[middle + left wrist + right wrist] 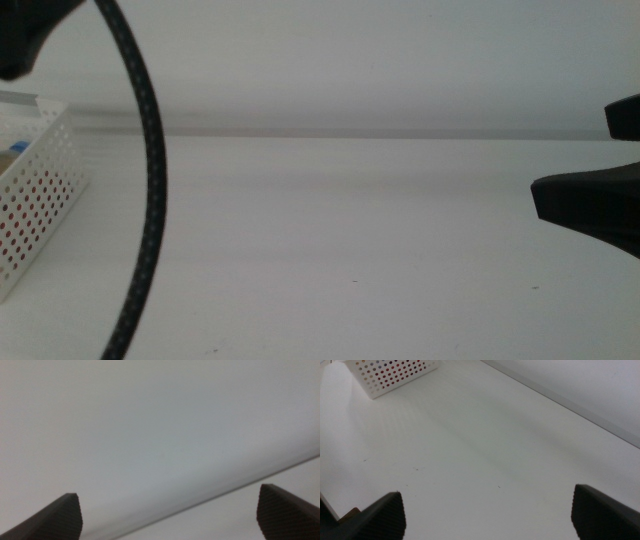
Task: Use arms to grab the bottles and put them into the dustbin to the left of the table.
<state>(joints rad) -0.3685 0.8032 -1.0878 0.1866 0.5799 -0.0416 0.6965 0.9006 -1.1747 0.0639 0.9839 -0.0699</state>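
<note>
where the middle view looks over the counter (pixel 350 240), the right tool (pixel 590 205) shows only as a dark shape at the right edge, touching nothing. well apart from it, at the far left, stands the dustbin (pixel 35 200), red and a bit of blue showing through its holes. a braided black cable (pixel 150 190) hangs across the front, just beside the dustbin.

on the left wrist, the left tool (pixel 170 510) stands wide, empty, facing a blank pale surface.

on the right wrist, the right tool (pixel 487 512) stands wide, empty, over bare counter (pixel 470 450); the dustbin (pixel 395 375) sits far ahead of it.
</note>
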